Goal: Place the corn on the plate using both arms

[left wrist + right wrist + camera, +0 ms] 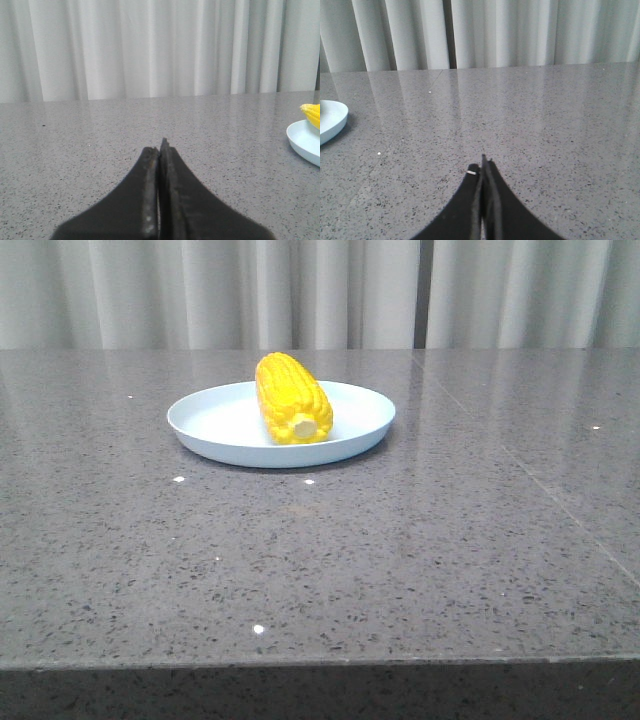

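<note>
Granite table (420, 560) carries the plate (210, 425), with the corn (291, 398) already lying on it, flat end toward me. My left gripper (161, 148) and right gripper (483, 165) both sit pinched closed and empty, flanking it well apart; I judge neither nearer.

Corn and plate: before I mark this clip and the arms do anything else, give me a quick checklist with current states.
1. Corn lying on the plate: ok.
2. Corn inside the rim, not overhanging: ok.
3. Plate flat on the table: ok.
4. Left gripper shut, holding nothing: ok.
5. Right gripper shut, holding nothing: ok.
6. Both grippers apart from the plate: ok.
</note>
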You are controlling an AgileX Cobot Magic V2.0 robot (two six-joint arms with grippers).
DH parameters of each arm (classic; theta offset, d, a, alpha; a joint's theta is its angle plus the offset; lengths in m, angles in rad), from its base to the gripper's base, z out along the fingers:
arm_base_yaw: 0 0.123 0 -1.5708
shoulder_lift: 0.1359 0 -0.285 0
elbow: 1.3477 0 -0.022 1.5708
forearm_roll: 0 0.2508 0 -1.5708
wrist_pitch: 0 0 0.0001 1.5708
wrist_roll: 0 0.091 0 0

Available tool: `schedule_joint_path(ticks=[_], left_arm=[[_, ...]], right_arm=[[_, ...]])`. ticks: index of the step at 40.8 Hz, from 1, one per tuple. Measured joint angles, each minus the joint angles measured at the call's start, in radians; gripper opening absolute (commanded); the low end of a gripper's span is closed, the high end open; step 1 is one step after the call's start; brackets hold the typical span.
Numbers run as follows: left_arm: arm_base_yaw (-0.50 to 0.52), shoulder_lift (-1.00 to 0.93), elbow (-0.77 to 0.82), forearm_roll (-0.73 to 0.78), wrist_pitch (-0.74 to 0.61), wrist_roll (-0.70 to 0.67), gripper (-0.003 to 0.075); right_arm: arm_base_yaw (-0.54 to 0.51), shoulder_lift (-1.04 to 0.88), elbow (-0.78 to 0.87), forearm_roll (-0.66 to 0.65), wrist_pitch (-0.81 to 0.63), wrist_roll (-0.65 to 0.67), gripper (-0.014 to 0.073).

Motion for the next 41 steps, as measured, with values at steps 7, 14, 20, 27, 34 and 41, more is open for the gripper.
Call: schedule_joint_path(ticks=[7, 14, 20, 27, 34, 41], left_arm=[[0.0, 0.0, 0.0, 0.0, 0.0, 0.0, -0.002], [0.0, 0.0, 0.0, 0.0, 0.0, 0.0, -0.002], [0.0, 0.0, 0.0, 0.0, 0.0, 0.0, -0.002], [0.0, 0.0, 0.0, 0.0, 0.0, 0.0, -0.002], [0.0, 0.0, 0.0, 0.0, 0.0, 0.0, -0.002], [0.0, 0.0, 0.0, 0.0, 0.0, 0.0, -0.002]], right_arm=[[0.0, 0.0, 0.0, 0.0, -0.006, 0.0, -0.0068], [0.0, 0.0, 0.0, 0.0, -0.02, 0.0, -0.0068], [0.0, 0.0, 0.0, 0.0, -0.04, 0.0, -0.0068], [0.0, 0.0, 0.0, -0.002, -0.043, 0.0, -0.0068], [0.0, 0.0, 0.0, -0.002, -0.043, 0.0, -0.0068], [0.0, 0.0, 0.0, -0.002, -0.044, 0.0, -0.0068]])
